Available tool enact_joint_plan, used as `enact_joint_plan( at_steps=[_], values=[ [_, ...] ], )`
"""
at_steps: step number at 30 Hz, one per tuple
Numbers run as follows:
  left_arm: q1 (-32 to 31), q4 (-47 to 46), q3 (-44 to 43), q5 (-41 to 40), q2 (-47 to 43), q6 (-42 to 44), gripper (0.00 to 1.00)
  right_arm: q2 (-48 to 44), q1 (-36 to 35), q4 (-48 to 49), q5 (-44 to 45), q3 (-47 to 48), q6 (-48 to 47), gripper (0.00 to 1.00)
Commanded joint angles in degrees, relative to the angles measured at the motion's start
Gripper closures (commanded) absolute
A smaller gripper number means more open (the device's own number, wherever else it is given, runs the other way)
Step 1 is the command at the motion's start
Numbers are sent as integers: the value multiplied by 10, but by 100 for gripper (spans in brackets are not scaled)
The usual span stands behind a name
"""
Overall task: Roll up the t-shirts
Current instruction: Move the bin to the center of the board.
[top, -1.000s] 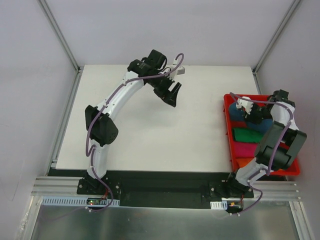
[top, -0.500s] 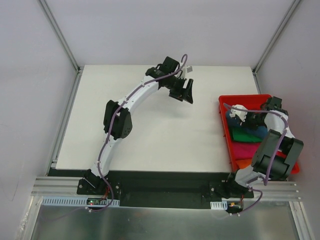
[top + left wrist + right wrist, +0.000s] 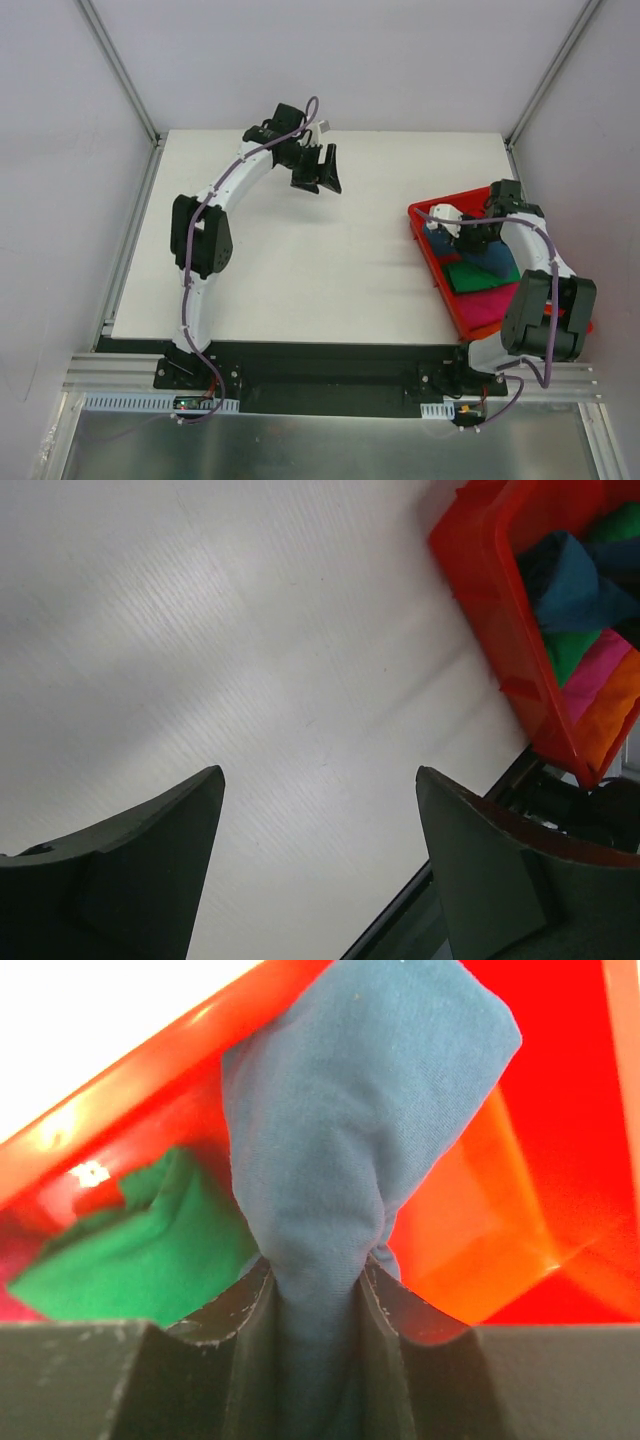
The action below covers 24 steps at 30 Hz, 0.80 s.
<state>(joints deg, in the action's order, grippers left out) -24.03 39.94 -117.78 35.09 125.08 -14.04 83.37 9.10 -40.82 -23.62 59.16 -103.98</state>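
The dark teal-blue t-shirt (image 3: 350, 1110) rises in a bunched fold out of the red tray (image 3: 520, 1210), and my right gripper (image 3: 318, 1270) is shut on it. In the top view that gripper (image 3: 464, 237) reaches into the tray (image 3: 447, 202) over the teal cloth (image 3: 495, 262). A green t-shirt (image 3: 140, 1250) lies folded just beside it, with magenta (image 3: 600, 665) and orange (image 3: 615, 705) ones further along the tray. My left gripper (image 3: 318, 170) hangs open over the bare far part of the table, with nothing between its fingers (image 3: 130, 870).
The red tray (image 3: 490, 610) sits skewed at the table's right side, its near end over the front edge. Metal frame posts stand at the back corners. The white tabletop (image 3: 300, 250) stretches between the arms.
The tray has slid left and turned as my right gripper pulled the teal t-shirt that way. My left gripper swung right, then back left toward the far edge, staying open.
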Motion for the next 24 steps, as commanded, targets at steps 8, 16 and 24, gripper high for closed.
enact_joint_plan(
  at_steps=[8,16,24],
  values=[
    [-90,-34,-165,-39,49,-59,23,85,6,30,61,199,368,99],
    [-144,-167,-194,-46,143,-219,30,-4,34,37,114,192,453,99],
    [-217,-202,-207,-136,191,-253,29,-65,58,13,123,172,512,99]
  ],
)
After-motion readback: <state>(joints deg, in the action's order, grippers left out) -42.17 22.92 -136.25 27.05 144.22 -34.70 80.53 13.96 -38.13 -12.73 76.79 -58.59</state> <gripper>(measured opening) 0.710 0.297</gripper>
